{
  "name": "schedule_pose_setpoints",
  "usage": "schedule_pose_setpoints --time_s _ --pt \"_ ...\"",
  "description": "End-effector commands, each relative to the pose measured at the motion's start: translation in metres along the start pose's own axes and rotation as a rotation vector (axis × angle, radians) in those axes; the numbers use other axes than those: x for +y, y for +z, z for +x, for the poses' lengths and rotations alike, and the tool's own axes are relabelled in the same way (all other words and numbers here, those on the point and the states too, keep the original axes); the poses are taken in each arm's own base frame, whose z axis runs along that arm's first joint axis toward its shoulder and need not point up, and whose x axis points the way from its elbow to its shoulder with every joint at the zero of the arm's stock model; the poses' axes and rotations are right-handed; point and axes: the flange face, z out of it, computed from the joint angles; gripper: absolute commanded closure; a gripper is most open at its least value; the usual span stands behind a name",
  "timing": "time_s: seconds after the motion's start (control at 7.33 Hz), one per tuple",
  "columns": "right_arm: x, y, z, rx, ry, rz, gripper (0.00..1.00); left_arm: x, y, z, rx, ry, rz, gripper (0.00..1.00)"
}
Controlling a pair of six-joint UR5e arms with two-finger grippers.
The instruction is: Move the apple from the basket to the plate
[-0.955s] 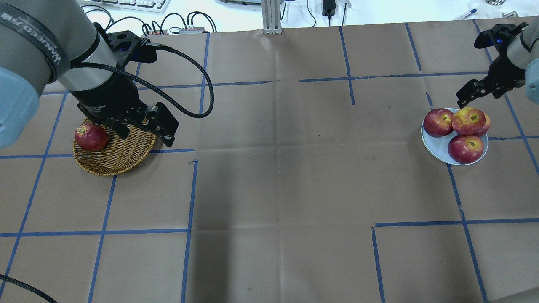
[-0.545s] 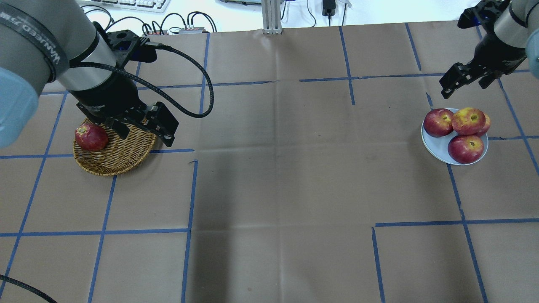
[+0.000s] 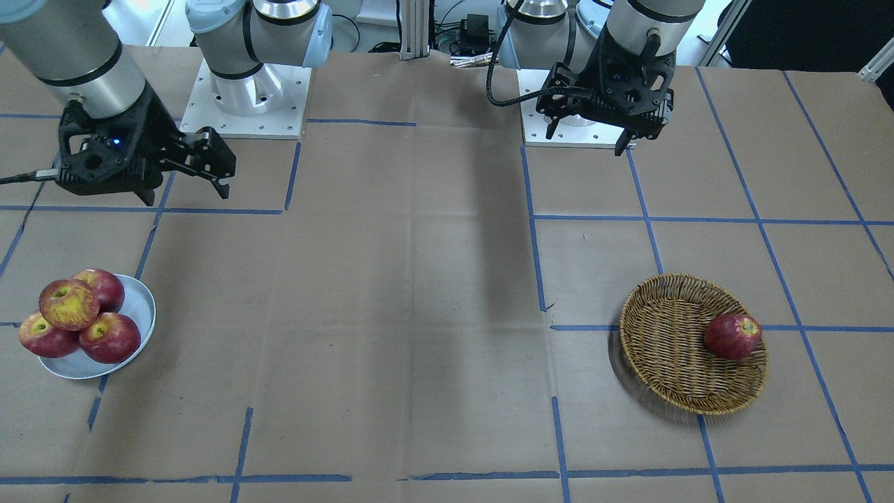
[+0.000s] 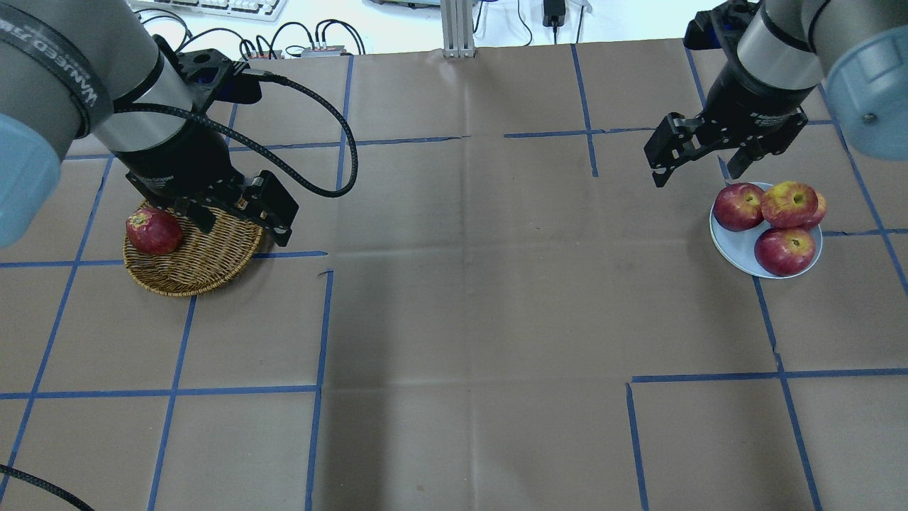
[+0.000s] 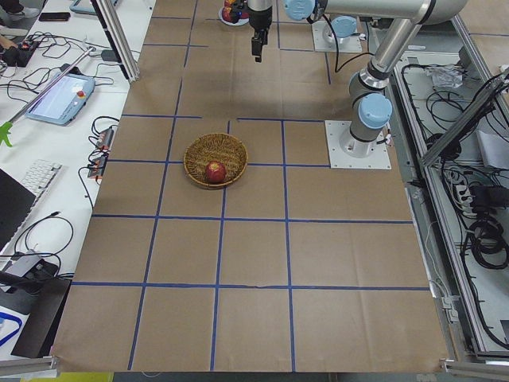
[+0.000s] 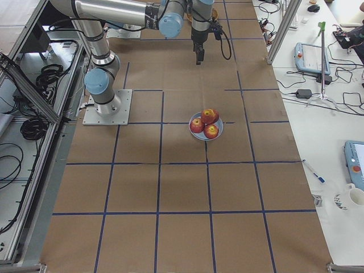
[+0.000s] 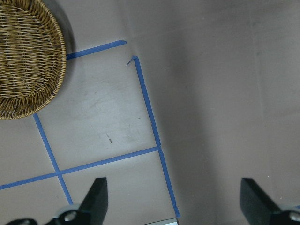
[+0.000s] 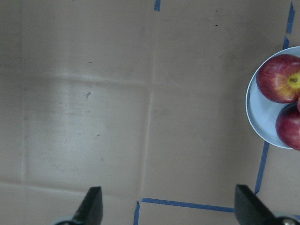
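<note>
Five apples are showing in all, along with one basket [image 4: 206,266], one plate [image 4: 733,245] and two grippers. Four of the apples are sitting on the plate. Three dark red apples [image 4: 784,252] are lying on its surface, and the pale streaked apple [image 4: 789,204] is resting on top of them. One of the red ones is overhanging the plate's outer rim. The fifth, a lone red apple [image 4: 153,231], is lying in the basket against the rim on the robot's left side.

Basket and plate are standing well apart, toward opposite ends of the table [image 4: 461,298]. Brown paper crossed by blue tape lines [image 4: 323,319] is stretching between them.

The left gripper [image 4: 241,227] is hanging above the table by the basket, jaws spread wide and gripping nothing. The right gripper [image 4: 695,172] is hovering beside the plate on its inner side, jaws likewise spread wide and carrying nothing.
</note>
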Motion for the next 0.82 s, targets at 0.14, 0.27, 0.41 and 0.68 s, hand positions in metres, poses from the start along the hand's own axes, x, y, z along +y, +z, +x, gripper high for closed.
schedule_pose_setpoints --time_s 0.14,0.27,0.41,0.68 --pt "0.0084 -0.0012 -0.0297 0.033 0.021 -0.006 0.00 -0.0010 -0.0027 -0.0008 0.000 -0.002 0.005 0.01" --pt "0.0072 -0.0013 -0.0288 0.041 0.019 -0.007 0.00 -0.0011 -0.0035 -0.0008 0.000 -0.003 0.007 0.01" --pt "0.0068 -0.0022 -0.0288 0.041 0.019 -0.004 0.00 -0.0011 -0.0035 -0.0008 0.000 -0.003 0.007 0.01" --pt "0.0067 -0.0005 -0.0288 0.039 0.019 -0.008 0.00 -0.0019 -0.0051 -0.0010 -0.001 -0.003 0.010 0.01"
